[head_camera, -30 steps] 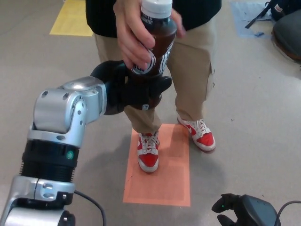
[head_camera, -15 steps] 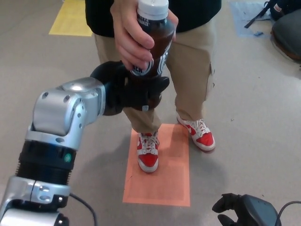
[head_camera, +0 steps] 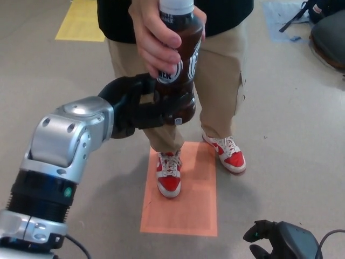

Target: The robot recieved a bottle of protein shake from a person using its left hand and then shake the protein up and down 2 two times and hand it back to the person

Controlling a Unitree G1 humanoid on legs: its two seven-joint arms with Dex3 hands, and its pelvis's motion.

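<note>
No text can be read with certainty. The bottle point(head_camera: 180, 65), far in the middle of the scene, carries a dark label with large white markings, partly covered by the person's hand point(head_camera: 156, 40), and the letters cannot be made out. A small white tag point(head_camera: 177, 121) sits low near the bottle's base, on the bottle itself; it is too small to read.

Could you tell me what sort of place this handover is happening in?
Probably an indoor lab or test space, not a home: a plain grey floor marked with an orange rectangle and a yellow rectangle, and a cable trailing at lower right.
</note>
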